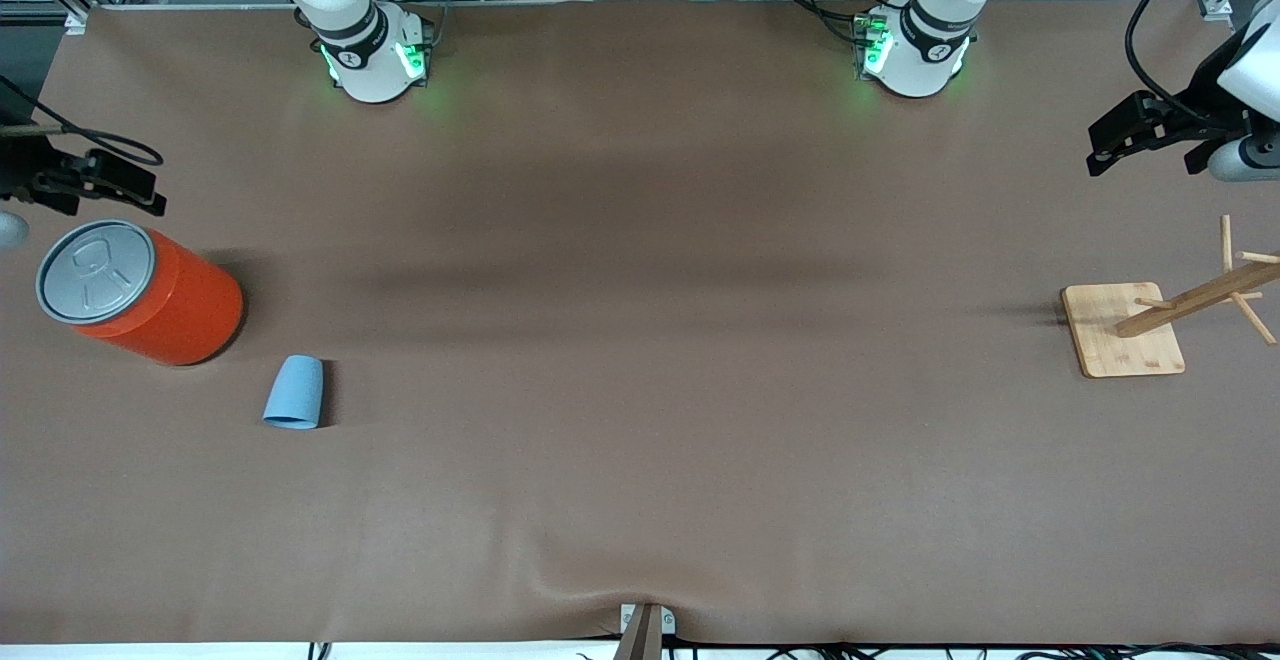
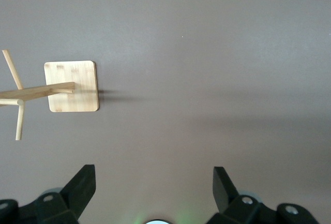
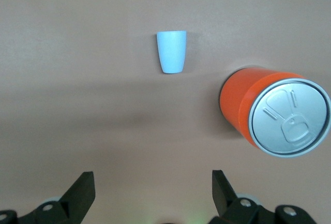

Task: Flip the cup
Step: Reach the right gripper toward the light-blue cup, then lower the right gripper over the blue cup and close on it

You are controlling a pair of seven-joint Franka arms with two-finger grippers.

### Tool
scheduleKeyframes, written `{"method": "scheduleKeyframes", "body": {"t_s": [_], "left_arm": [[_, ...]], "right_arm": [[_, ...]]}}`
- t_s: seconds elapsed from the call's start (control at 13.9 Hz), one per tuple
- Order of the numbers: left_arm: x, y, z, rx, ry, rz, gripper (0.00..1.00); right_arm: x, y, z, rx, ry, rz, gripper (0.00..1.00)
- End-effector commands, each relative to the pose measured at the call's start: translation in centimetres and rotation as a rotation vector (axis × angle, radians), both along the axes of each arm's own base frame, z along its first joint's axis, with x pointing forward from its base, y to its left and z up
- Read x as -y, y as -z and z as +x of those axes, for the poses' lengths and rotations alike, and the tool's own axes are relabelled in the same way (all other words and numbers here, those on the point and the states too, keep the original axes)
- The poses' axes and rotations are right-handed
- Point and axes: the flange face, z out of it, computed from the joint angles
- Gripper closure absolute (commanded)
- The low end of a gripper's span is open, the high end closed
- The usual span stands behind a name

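The cup is a small light-blue tumbler that appears to lie on its side on the brown table, wide rim toward the front camera, inside hidden. It also shows in the right wrist view. My right gripper is open and empty, up in the air over the right arm's end of the table, beside the orange can and apart from the cup; its jaws stand wide in the wrist view. My left gripper is open and empty, high over the left arm's end of the table.
A large orange can with a grey lid stands beside the cup, toward the right arm's end; it shows in the right wrist view. A wooden peg rack on a square base stands at the left arm's end.
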Motion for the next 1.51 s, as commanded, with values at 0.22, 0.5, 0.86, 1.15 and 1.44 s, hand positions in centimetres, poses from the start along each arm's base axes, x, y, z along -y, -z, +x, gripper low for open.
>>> {"method": "scheduleKeyframes", "body": {"t_s": [0.22,0.5,0.86,1.15,1.44], "left_arm": [[0.2,-0.5,0.1,-0.007,-0.010,0.008,0.00],[-0.3,-0.4,0.2,-0.007,-0.014,0.021,0.00],[-0.1,-0.7,0.0,-0.001,-0.007,0.021,0.00],[-0.4,-0.9,0.0,0.002,-0.009,0.019,0.00],[-0.2,-0.5,0.2,-0.007,-0.006,0.009,0.00]], "right_arm": [[1.7,15.5,6.6,-0.035,0.007,-0.014,0.00],[1.9,25.2,9.4,-0.060,-0.020,-0.019,0.00],[0.7,31.0,11.1,-0.013,-0.060,-0.045,0.00],[1.3,34.3,10.9,0.015,-0.083,-0.080,0.00],[2.1,37.5,9.5,0.045,-0.071,-0.075,0.00]]}}
